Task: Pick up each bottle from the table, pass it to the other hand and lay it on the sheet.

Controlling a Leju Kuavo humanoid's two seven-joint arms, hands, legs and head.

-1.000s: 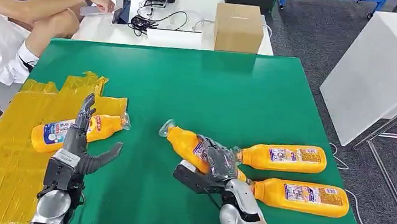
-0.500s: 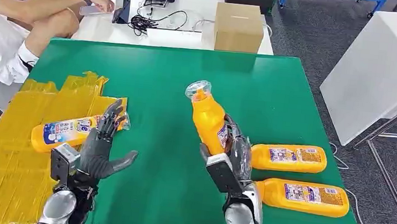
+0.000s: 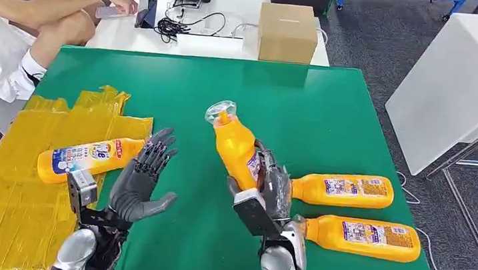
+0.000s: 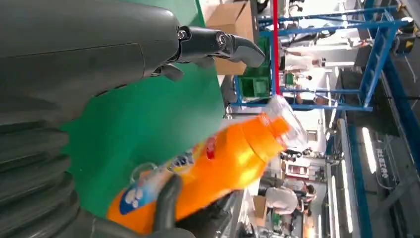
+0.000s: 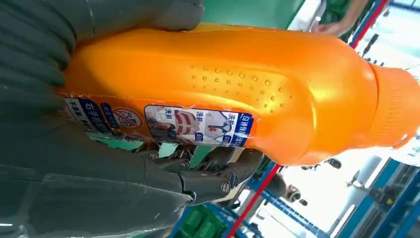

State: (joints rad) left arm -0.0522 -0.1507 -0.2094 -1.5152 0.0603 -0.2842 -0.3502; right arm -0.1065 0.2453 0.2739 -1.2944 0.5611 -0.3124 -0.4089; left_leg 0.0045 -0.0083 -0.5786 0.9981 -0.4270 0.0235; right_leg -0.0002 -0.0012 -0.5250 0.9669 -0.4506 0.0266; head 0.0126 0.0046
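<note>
- Our right hand [image 3: 269, 193] is wrapped around the lower body of an orange bottle [image 3: 237, 149], held above the green table [image 3: 332, 118] and tilted, its clear cap leaning toward our left hand.
- Our left hand [image 3: 139, 181] is raised with its fingers spread and nothing in it, palm facing the held bottle, a clear gap between them.
- Just beyond our left hand, a second bottle [image 3: 86, 158] lies on its side on the crinkled yellow sheet [image 3: 8, 198].
- Beside our right hand, on the side away from our left, two more bottles [image 3: 343, 189] [image 3: 363, 237] lie flat on the smooth table, parallel and close together.
- Far beyond both hands we see a cardboard box [image 3: 287, 33] on a white table [image 3: 186, 42], where a person [image 3: 12, 37] sits.
- The held bottle is glossy plastic with a dimpled patch and a printed label.
</note>
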